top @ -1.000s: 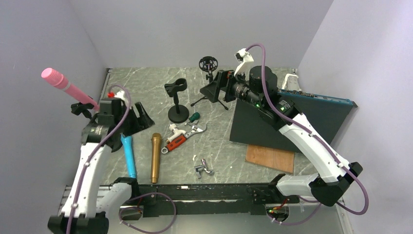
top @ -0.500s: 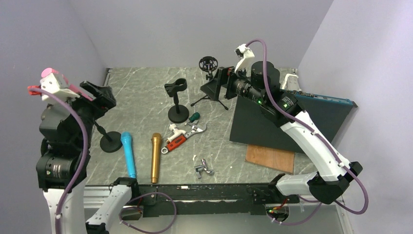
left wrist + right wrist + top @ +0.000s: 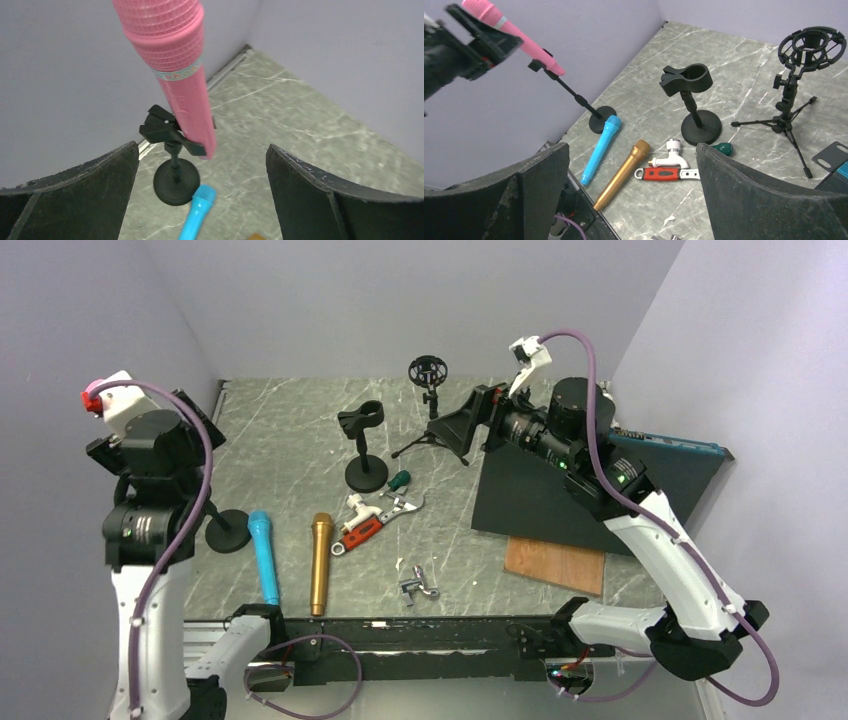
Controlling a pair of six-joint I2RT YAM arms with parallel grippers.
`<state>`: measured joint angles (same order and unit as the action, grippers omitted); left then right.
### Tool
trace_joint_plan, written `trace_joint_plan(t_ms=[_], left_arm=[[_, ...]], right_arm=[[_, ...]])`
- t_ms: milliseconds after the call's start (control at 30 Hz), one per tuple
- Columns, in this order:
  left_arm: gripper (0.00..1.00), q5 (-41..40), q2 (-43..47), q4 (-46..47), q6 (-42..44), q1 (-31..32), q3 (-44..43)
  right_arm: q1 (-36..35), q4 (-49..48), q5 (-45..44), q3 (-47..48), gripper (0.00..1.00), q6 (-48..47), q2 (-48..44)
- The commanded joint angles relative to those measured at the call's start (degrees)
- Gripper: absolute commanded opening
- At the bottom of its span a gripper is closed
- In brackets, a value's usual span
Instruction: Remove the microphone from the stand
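At nine o'clock, the raised left gripper (image 3: pixel 202 150) stands released, one jaw on each side of the pink microphone (image 3: pixel 182 75), which is clipped in its stand (image 3: pixel 175 180). From above, the wrist hides most of the microphone. The right gripper (image 3: pixel 633 150) is released too.

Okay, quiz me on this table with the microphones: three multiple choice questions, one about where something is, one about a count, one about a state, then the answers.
1. Where is the blue microphone?
A. Lying beside the left stand's base
B. Clipped in a stand
C. Leaning against the back wall

2. How many microphones lie flat on the table?
A. One
B. Two
C. Four

3. What state is the pink microphone in?
A. Seated in its stand's clip
B. Lying flat on the table
C. Standing upright on the table by itself

Answers:
1 A, its head lies right next to the round base.
2 B, only the blue one and the gold microphone lie flat.
3 A, the left wrist view shows the clip holding its lower end.
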<state>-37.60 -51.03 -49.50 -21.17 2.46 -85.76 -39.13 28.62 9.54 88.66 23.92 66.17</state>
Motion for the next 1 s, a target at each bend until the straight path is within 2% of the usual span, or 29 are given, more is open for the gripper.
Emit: trace_joint_plan(t_ms=[0, 100, 167, 233, 367, 533, 633, 733, 967], left_arm=[[0.99, -6.1, -1.7, 4.5, -2.5, -4.7, 2.6], [0.99, -3.4, -2.6, 7.6, -3.2, -9.3, 5.2], [0.99, 3.3, -2.6, 11.4, -2.1, -12.9, 7.0], [0.99, 6.8, -3.5, 14.7, -0.6, -15.0, 7.7], [0.99, 11.0, -6.0, 19.9, 2.5, -16.5, 7.7], [0.95, 15.6, -4.8, 29.5, 6.2, -16.7, 12.5], [0.82, 17.6, -5.5, 30.8, 8.2, -16.9, 13.1], [0.63, 17.3, -6.6, 30.8, 10.3, -16.9, 13.2], [0.38, 21.6, -8.4, 31.1, 10.9, -17.0, 10.8]], right_arm=[[0.2, -0.1, 0.9, -0.5, 0.99, -1.1, -2.0], [0.2, 0.2, 0.6, -1.1, 0.99, -1.6, -3.0], [0.1, 0.4, 0.0, -1.2, 0.99, -2.0, -3.4], [0.1, 0.3, -0.2, -1.6, 0.99, -2.2, -3.6], [-0.1, 0.1, -0.1, -1.8, 1.0, -2.6, -3.6], [-0.9, 0.8, -1.7, -1.7, 1.0, -3.9, -3.9], [-1.6, 1.1, -3.1, -1.2, 1.0, -5.2, -4.1], [-2.6, 1.3, -4.2, -0.8, 1.0, -6.7, -4.2], [-2.8, 1.5, -6.2, -0.9, 1.0, -8.2, -5.0]])
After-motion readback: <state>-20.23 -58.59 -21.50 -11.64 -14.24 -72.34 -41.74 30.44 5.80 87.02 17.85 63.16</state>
